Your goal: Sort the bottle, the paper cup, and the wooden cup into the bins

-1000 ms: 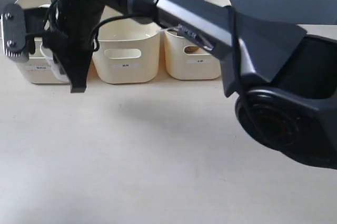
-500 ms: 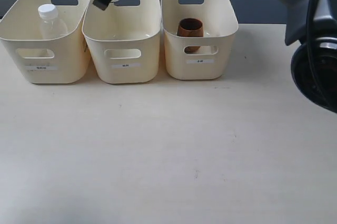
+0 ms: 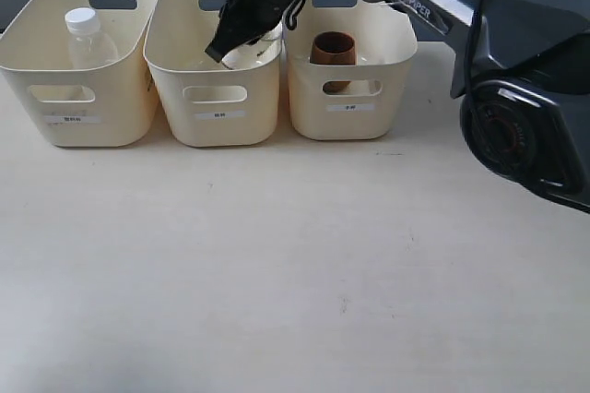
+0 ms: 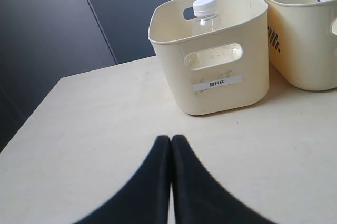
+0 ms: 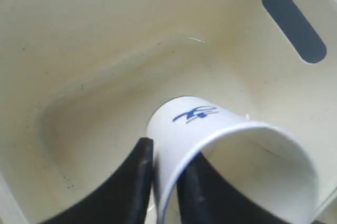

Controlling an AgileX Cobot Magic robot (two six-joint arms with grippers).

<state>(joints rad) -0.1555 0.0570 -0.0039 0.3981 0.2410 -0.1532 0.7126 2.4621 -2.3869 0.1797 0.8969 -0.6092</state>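
The white paper cup with its blue mark hangs inside the middle bin. My right gripper is shut on the cup's wall, one finger outside and one inside the rim. In the exterior view the right gripper dips over the middle bin and its arm hides most of the cup. The clear bottle with a white cap stands in the left bin. The wooden cup sits in the right bin. My left gripper is shut and empty, low over the table in front of the left bin.
The three cream bins stand in a row at the table's far edge. The right arm's black joint is at the upper right of the exterior view. The table stretches in front of the bins. A dark wall stands behind them.
The right arm has swung from in front of the left bin up past the bins and has come down into the middle bin with the paper cup.
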